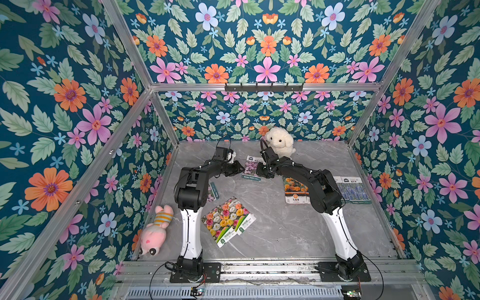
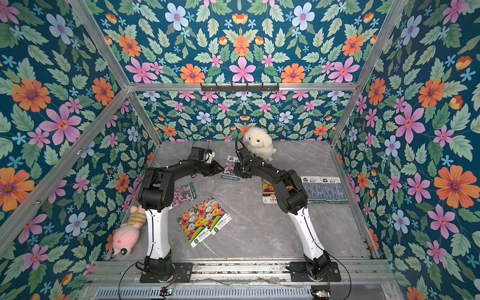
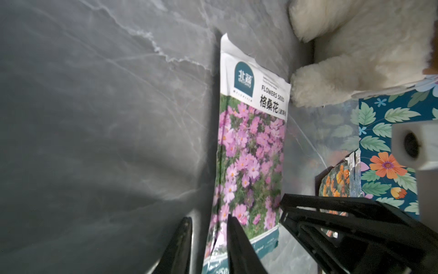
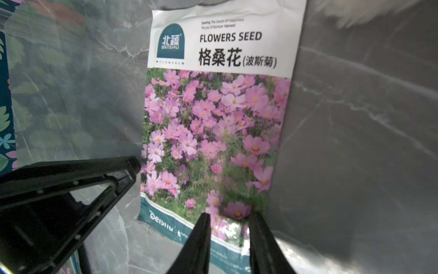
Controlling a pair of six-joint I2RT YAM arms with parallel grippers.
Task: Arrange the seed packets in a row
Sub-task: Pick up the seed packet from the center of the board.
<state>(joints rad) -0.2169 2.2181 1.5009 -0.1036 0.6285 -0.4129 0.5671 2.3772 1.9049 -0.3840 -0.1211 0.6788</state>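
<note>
ok so the pink cosmos packet is lying at the far middle of the table. Its long axis is running front to back, with the title end pointing at the white plush dog. I'm flanking it. My left gripper is straddling its left long edge, one finger over the print and one over bare table. My right gripper is sitting over the near short edge, by the right corner. Both sets of jaws are standing slightly apart, not pinching anything yet. I'm guessing both arms are about equally near.
</note>
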